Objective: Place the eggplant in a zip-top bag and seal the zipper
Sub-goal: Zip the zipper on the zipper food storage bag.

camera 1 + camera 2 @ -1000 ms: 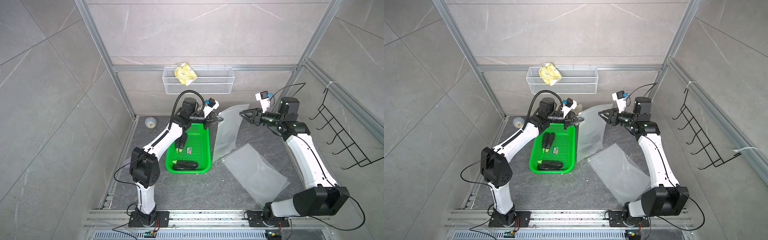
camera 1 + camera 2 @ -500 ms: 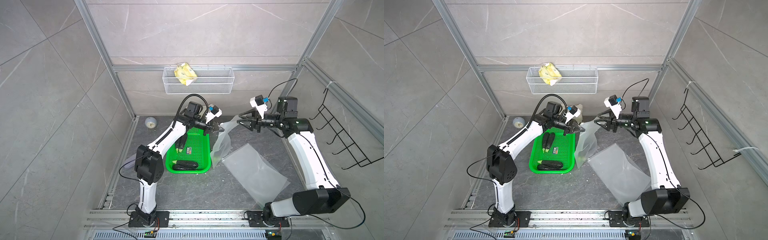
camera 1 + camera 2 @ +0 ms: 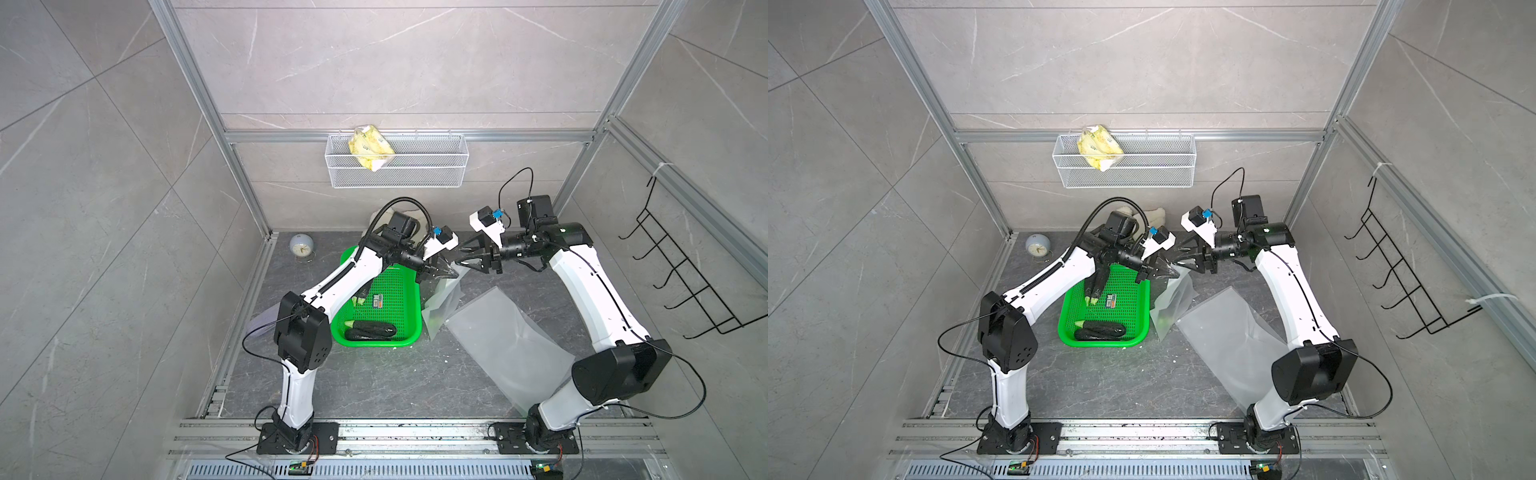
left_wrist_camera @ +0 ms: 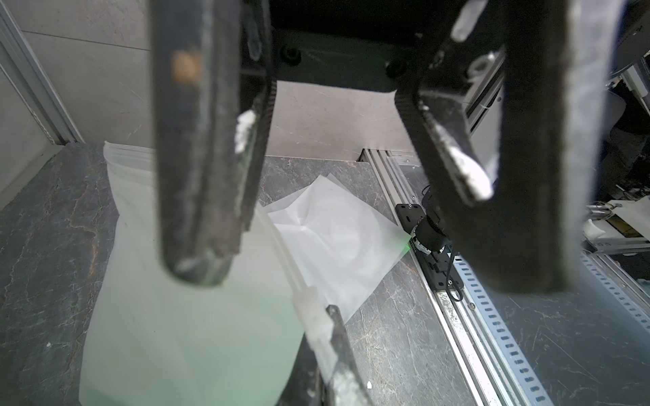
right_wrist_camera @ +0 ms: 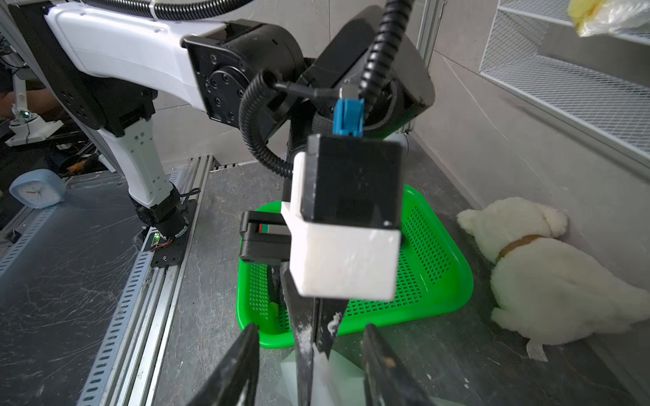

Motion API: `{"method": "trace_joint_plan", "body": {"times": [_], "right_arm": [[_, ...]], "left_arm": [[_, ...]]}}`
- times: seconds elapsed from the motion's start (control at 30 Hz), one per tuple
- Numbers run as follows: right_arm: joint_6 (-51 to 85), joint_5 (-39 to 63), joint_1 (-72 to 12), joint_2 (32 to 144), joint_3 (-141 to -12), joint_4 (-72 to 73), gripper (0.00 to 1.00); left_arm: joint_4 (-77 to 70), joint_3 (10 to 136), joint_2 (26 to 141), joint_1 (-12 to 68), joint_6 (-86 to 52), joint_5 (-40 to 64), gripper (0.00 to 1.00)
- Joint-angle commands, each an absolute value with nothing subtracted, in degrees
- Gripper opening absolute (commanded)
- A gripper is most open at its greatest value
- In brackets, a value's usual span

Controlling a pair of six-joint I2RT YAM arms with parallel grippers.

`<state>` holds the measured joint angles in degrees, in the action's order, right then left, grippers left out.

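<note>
There's the eggplant (image 3: pixel 372 330) in the tray (image 3: pixel 417 328), zip-top bag (image 3: pixel 442 299) upright just right of it, second bag (image 3: pixel 507 340) flat further right, clock (image 3: pixel 302 246) back left, plush toy (image 5: pixel 548 274) behind the tray.

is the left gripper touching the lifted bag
Touching. The left wrist view shows the left gripper shut on the bag: the bag's zipper edge runs straight into its closed tips.

Pale grey, marble-veined tile walls (image 3: pixel 415 62) close round me, edged by aluminium posts (image 3: pixel 197 91). The floor (image 3: pixel 374 386) is dark veined stone. A white wire basket (image 3: pixel 395 170) hangs on the back wall and a black hook rack (image 3: pixel 690 286) on the side wall. The light seems even, perhaps from overhead.
</note>
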<state>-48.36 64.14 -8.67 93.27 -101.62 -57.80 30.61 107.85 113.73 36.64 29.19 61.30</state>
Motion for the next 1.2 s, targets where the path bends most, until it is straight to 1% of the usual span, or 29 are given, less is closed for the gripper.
{"method": "trace_joint_plan", "body": {"times": [0.0,0.13,0.47,0.77,1.03,1.17], "right_arm": [[-52.8,65.4,-8.8,94.2,-103.1,-63.0,0.48],[-55.1,65.7,-8.9,95.3,-103.1,-66.1,0.46],[-53.8,65.4,-9.1,95.8,-101.8,-63.2,0.42],[-54.4,64.4,-11.2,97.5,-102.6,-64.7,0.42],[-55.3,63.5,-11.6,98.8,-104.4,-67.7,0.35],[-55.4,63.3,-11.3,99.0,-104.4,-68.1,0.33]], "left_arm": [[30.6,107.2,110.4,36.5,30.6,60.7,0.00],[30.4,107.1,110.3,36.5,30.6,60.5,0.00],[30.2,105.8,108.9,36.5,30.8,60.7,0.00],[29.9,105.2,107.8,36.5,30.9,60.1,0.00],[30.1,103.9,106.6,36.5,31.6,59.3,0.00],[29.6,103.3,106.1,36.5,31.7,58.8,0.00]]}}
